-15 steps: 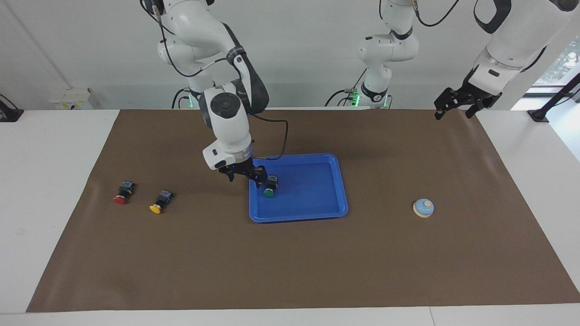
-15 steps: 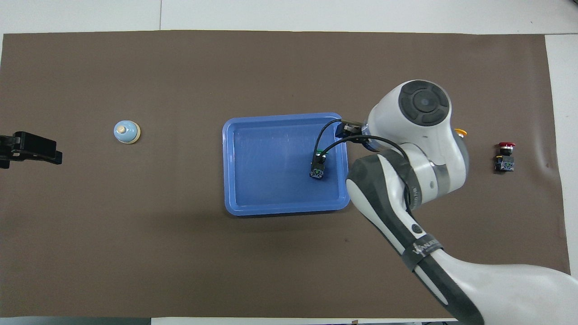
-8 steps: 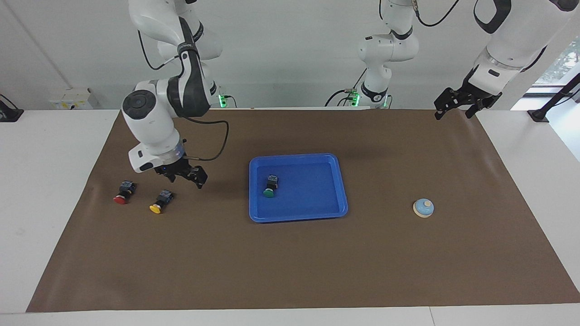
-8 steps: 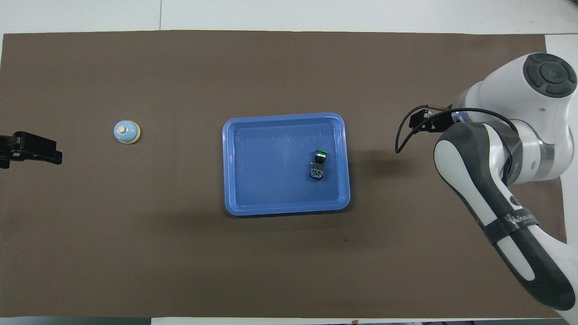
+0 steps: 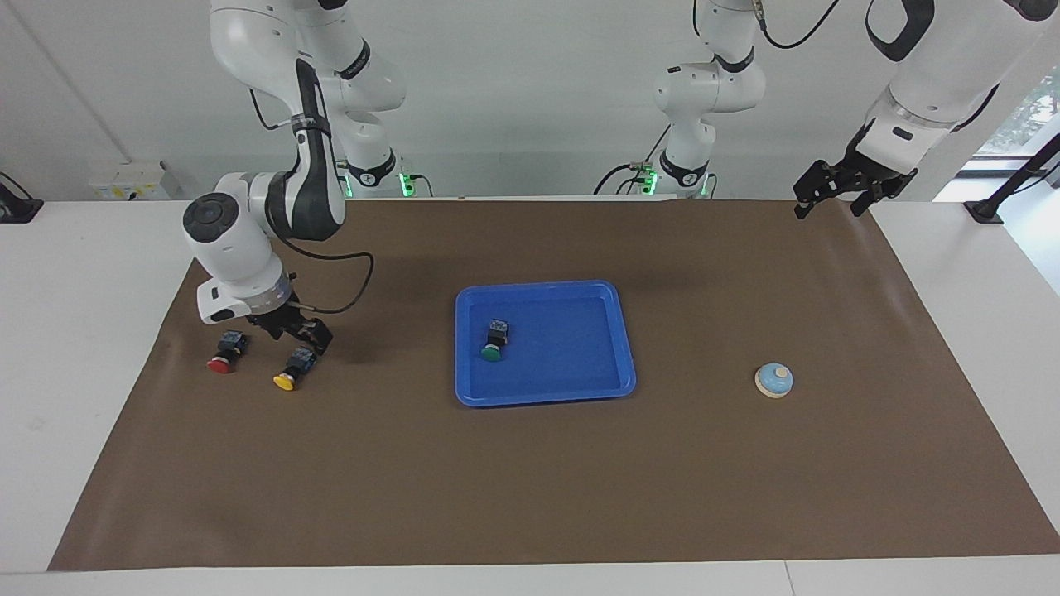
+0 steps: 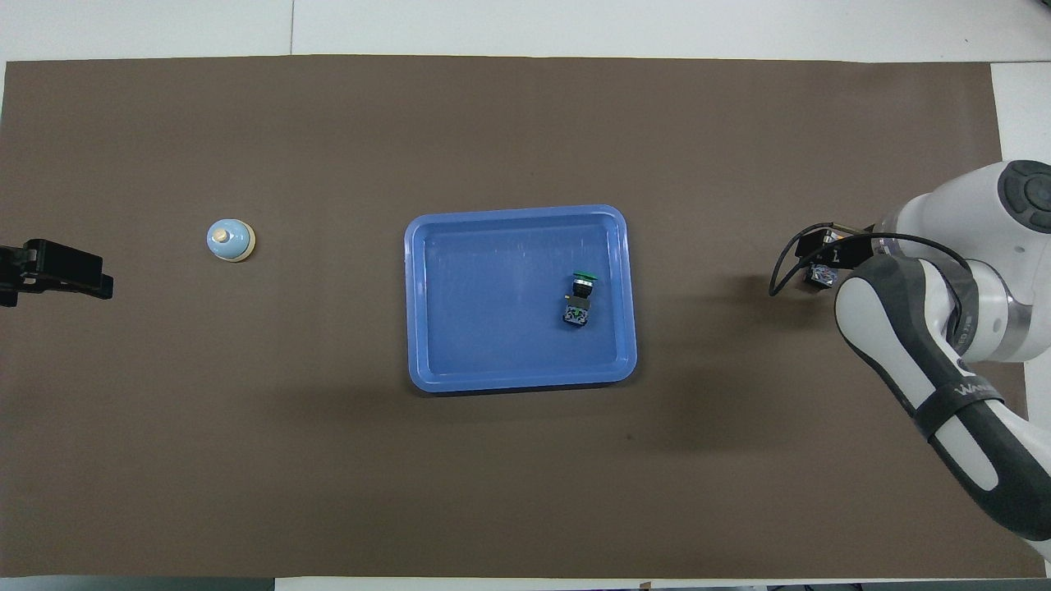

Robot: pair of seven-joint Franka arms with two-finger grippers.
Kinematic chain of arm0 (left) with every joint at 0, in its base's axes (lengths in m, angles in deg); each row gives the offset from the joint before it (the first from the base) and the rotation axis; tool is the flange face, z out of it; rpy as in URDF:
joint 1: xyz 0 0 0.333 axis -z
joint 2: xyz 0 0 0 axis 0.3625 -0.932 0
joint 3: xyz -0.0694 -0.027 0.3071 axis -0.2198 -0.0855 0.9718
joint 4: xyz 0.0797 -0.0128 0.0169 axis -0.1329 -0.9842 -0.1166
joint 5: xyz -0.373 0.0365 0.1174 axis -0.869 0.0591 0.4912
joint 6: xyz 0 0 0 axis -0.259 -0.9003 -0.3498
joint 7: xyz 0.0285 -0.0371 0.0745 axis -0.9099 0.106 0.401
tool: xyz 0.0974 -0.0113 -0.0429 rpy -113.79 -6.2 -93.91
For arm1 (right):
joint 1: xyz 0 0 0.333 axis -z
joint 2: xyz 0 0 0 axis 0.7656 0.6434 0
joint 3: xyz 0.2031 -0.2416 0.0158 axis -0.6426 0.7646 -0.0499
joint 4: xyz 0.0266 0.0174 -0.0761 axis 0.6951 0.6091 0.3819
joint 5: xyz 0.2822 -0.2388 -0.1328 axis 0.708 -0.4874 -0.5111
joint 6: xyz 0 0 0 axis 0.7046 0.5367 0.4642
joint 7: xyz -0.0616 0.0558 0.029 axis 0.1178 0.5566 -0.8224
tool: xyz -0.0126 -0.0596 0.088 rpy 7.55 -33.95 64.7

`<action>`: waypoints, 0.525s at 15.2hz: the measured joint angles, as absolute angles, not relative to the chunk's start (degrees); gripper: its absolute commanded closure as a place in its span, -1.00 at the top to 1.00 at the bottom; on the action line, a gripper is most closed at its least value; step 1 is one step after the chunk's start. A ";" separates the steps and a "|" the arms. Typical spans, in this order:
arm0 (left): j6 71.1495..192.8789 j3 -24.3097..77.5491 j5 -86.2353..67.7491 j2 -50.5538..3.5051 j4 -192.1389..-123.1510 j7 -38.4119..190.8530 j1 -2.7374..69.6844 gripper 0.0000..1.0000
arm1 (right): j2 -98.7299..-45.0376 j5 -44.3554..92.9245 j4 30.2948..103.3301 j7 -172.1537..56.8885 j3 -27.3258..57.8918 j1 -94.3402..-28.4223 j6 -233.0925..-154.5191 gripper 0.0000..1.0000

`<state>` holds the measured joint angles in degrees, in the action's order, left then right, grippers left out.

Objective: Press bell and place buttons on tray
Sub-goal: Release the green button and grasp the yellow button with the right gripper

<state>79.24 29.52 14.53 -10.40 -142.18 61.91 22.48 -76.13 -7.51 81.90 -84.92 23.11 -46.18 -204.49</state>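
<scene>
Yellow-capped push-button switch with black blocky body (image 5: pixel 290 369) lies on its side on the brown table mat (image 5: pixel 530 497), toward the right arm's end, beside the red-capped switch (image 5: pixel 224 353); the green-capped switch (image 5: pixel 493 340) rests in the shallow blue plastic tray (image 5: pixel 613 385) at mid-table. Small light-blue dome bell with cream knob (image 5: pixel 774 380) sits toward the left arm's end, not approached. Judgement: the switch looks light, rigid and small, with a smooth round cap likely to slip; the flat sides of the black body give the better hold. Right gripper (image 5: pixel 294 331) is low over the yellow switch with fingers spread, holding nothing. A second ago it stood over the tray edge beside the green switch; it has since crossed to the yellow one, the green switch left where it lay. Left gripper (image 5: pixel 840 189) waits high over the mat's edge, fingers apart, unchanged.
</scene>
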 measured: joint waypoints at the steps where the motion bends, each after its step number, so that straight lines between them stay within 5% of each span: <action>1: 79.24 29.52 14.53 -10.40 -142.18 61.91 22.48 1.00 | -75.92 -7.52 82.33 -84.92 23.11 -45.71 -205.65 1.00; 8: 79.24 29.52 14.53 -10.40 -142.18 61.91 22.48 1.00 | -70.55 -7.52 83.77 -84.92 22.96 -45.58 -216.15 0.96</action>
